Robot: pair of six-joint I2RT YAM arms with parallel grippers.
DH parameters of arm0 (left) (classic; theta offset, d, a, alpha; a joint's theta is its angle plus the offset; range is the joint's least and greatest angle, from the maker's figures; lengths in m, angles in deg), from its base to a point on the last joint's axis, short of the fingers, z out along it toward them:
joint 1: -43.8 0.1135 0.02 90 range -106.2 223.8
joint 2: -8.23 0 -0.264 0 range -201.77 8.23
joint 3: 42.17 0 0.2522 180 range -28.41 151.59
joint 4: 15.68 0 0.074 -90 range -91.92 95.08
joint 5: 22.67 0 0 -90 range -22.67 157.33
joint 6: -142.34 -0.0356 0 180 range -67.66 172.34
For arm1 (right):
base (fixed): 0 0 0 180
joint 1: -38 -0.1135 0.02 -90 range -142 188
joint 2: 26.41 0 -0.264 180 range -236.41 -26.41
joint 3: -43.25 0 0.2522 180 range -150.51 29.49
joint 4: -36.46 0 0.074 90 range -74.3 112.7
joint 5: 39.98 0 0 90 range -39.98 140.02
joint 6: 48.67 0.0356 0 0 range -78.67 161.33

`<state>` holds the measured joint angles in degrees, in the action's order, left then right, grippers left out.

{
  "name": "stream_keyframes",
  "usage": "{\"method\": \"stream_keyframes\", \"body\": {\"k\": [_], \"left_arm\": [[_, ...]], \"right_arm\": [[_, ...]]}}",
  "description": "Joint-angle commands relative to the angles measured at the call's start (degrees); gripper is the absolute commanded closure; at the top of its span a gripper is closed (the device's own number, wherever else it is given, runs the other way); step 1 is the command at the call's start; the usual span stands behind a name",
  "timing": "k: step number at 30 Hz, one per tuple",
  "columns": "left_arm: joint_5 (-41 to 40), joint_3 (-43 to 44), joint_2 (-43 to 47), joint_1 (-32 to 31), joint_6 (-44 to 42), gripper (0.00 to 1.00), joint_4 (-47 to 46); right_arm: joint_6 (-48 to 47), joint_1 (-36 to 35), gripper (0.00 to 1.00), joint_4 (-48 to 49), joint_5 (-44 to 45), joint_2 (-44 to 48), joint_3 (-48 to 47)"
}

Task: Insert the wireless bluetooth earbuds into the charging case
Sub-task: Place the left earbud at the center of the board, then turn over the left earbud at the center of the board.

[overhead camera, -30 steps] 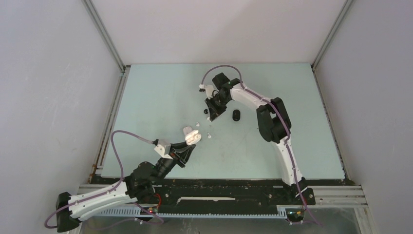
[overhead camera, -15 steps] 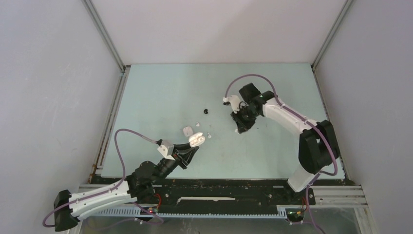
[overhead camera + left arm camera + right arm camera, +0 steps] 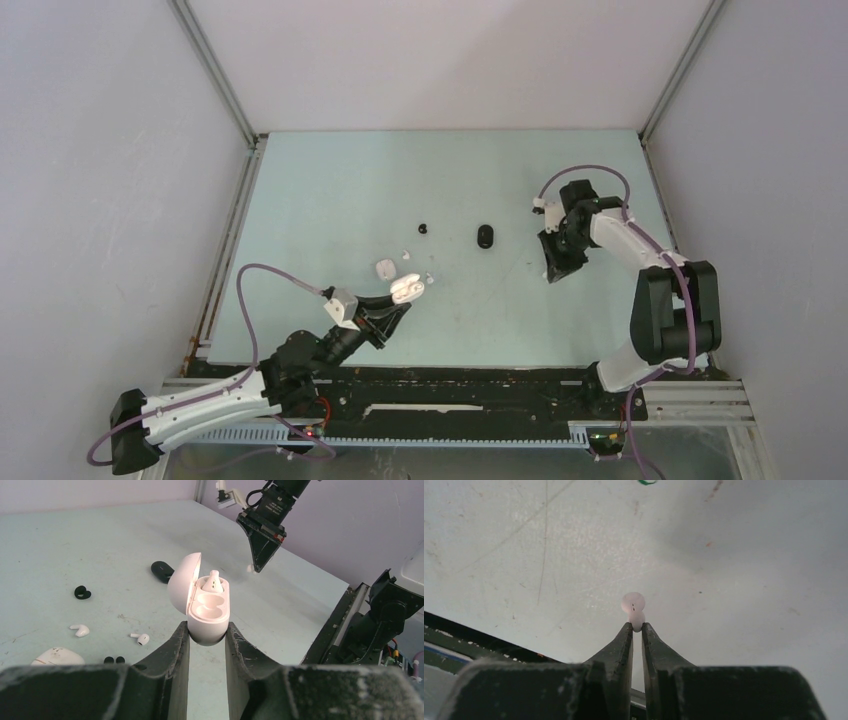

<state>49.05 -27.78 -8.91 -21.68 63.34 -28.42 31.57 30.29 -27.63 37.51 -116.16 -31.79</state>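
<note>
Swung from mid-table to the right side within the last second, the right arm now holds its right gripper above bare tabletop, while the left gripper has hardly shifted at the near side. The table is a matte, pale blue-green sheet, scuffed with fine scratches. Left jaws are clamped narrow on the base of the white charging case, a smooth glossy pebble with its lid standing open. Right jaws are pinched almost together on the stem of a white earbud, a tiny rounded bulb jutting past the tips. A closed black case lies mid-table, and a second white case sits just left of the held one. By my reading the job is partly done: one seated earbud stands in the far socket, the near socket is empty, and the pinched bud is well apart from the case, so it must yet travel left and go in. Loose on the table lie a black earbud and two small white earbuds
</note>
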Motion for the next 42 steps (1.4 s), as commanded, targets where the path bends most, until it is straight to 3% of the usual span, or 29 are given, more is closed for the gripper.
{"method": "stream_keyframes", "body": {"k": [1, 5, 8, 12, 15, 19, 25, 30, 35, 42], "left_arm": [[1.05, -6.68, 0.15, 0.29, -0.19, 1.0, -2.97], [1.02, -6.66, -0.15, 0.28, -0.11, 1.0, -3.11], [0.9, -6.64, -0.66, 0.33, -0.11, 1.0, -3.43], [1.02, -6.6, -1.68, 0.31, -0.11, 1.0, -4.11], [1.05, -6.6, -1.91, 0.33, -0.18, 1.0, -4.22], [1.53, -6.41, -2.93, 0.26, -0.45, 1.0, -4.95], [1.87, -6.36, -3.58, 0.27, -0.38, 1.0, -5.33], [0.76, -6.66, -2.28, 0.3, -0.37, 1.0, -4.92], [0.02, -6.77, -1.2, 0.34, -0.63, 1.0, -4.14], [-0.54, -6.91, -0.25, 0.29, -0.71, 1.0, -3.47]], "right_arm": [[3.18, -2.45, 0.85, 0.35, -4.36, -2.81, 0.26], [5.52, -2.52, 0.79, -0.39, -14.51, -7.1, -1.48], [5.66, -2.41, 0.66, -2.16, -24.05, -9.62, -3.58], [-0.7, -2.3, 0.66, -8.82, -40.87, -9.8, -8.47], [-7.23, -1.02, 0.65, -14.91, -42.7, -8.46, -13.55], [-27.52, 0.16, 0.66, -22.33, -37.89, -6.09, -20.06], [-57.27, -3.19, 0.75, -10.18, -23.98, 4.82, -12.13], [-71.78, -11.87, 0.82, -3.85, -12.9, 8.19, -5.92], [-85.1, -17.59, 0.82, 2.43, -1.45, 7.09, 1.93], [-89.78, -18.39, 0.74, 3.34, 3.18, -0.04, 2.89]]}}
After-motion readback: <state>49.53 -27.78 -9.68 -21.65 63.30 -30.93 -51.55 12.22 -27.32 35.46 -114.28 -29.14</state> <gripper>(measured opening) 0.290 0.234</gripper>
